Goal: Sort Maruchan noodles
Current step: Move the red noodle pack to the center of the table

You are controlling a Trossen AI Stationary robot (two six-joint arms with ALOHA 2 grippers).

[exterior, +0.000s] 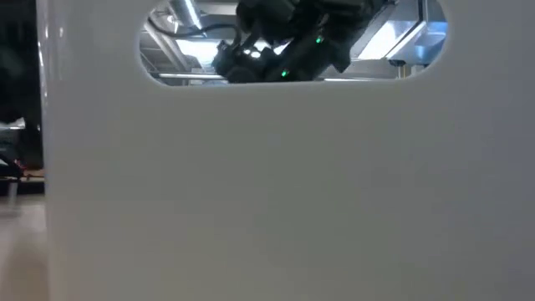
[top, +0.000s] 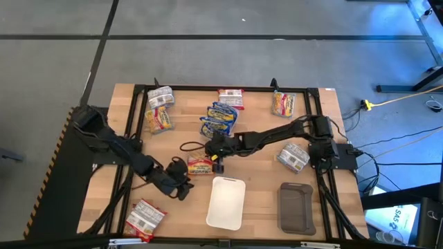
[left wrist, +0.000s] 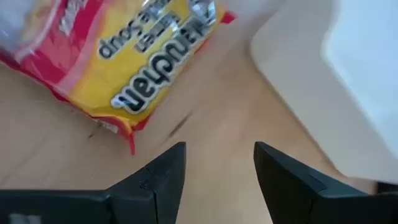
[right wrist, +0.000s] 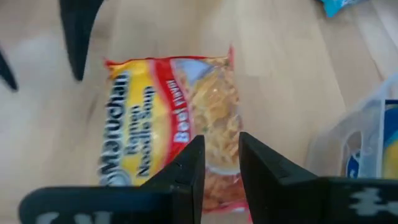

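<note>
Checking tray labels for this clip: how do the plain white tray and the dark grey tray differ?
The plain white rounded plastic tray is light; the dark grey plastic tray is dark and looks about the same size. The white one sits just below the red-yellow Maruchan packet; the grey one sits nearer the right arm's side. Both are empty, flat on the wooden table.

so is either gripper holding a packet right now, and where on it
One packet is held. The left gripper is open over bare table beside the red-yellow packet. The right gripper holds that packet's edge, fingers narrow, with the edge between them.
</note>
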